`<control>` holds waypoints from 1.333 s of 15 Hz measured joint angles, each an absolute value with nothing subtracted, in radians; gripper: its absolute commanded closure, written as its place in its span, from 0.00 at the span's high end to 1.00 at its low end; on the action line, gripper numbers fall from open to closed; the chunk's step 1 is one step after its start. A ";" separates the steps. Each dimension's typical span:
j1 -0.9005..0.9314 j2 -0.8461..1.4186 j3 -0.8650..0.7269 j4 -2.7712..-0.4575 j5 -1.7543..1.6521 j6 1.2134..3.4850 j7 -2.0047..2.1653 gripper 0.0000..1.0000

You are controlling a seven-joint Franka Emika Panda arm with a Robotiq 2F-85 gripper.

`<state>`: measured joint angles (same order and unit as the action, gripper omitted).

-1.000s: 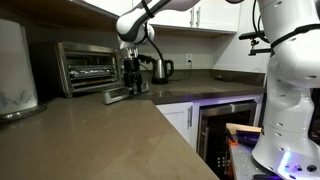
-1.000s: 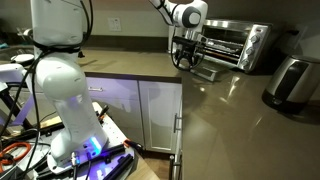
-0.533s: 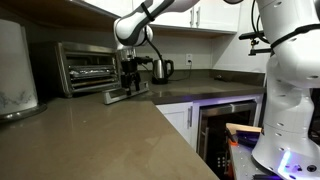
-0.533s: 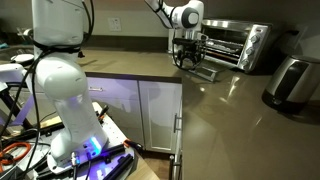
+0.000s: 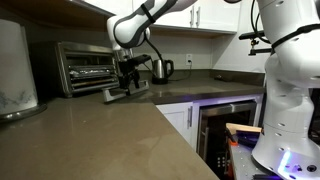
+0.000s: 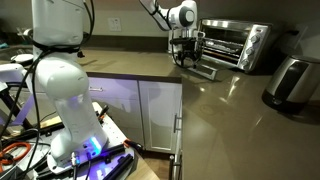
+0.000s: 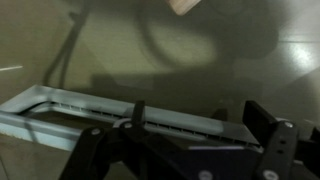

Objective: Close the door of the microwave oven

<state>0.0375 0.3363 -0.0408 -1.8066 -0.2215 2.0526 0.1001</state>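
subject: the microwave oven, a silver box standing at the back of the countertop, seen in both exterior views. its cavity is open and wire racks show inside.

the door is not shut. it hangs folded down in front of the cavity, close to level, just above the countertop. the same position shows in an exterior view. in the wrist view the door's outer edge with its pale bar runs across the picture from left to right, over the brown counter surface.

the gripper points downward at the door's outer edge, on the side nearest the kettle. in an exterior view it stands directly before the oven front. in the wrist view the gripper is released: 2 dark fingers are spread wide, 1 at each side of the lower picture, just below the bar. contact between the fingers and the door cannot be confirmed.

other items: 1 large white appliance beside the oven, and 1 glass-fronted cabinet door under the counter.
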 measured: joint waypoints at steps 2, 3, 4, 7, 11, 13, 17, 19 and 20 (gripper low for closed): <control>0.048 0.333 -0.042 -1.807 -0.256 2.051 0.135 1.00; 0.052 0.331 -0.043 -1.807 -0.273 2.051 0.150 1.00; 0.057 0.326 -0.045 -1.807 -0.292 2.048 0.164 1.00; 0.058 0.305 -0.048 -1.807 -0.341 2.032 0.172 1.00; 0.057 0.269 -0.064 -1.807 -0.392 2.014 0.174 1.00; 0.055 0.255 -0.077 -1.804 -0.417 2.015 0.174 1.00; 0.043 0.251 -0.099 -1.782 -0.446 2.028 0.174 1.00; 0.037 0.251 -0.103 -1.778 -0.438 2.031 0.174 1.00; 0.033 0.251 -0.102 -1.778 -0.414 2.031 0.167 1.00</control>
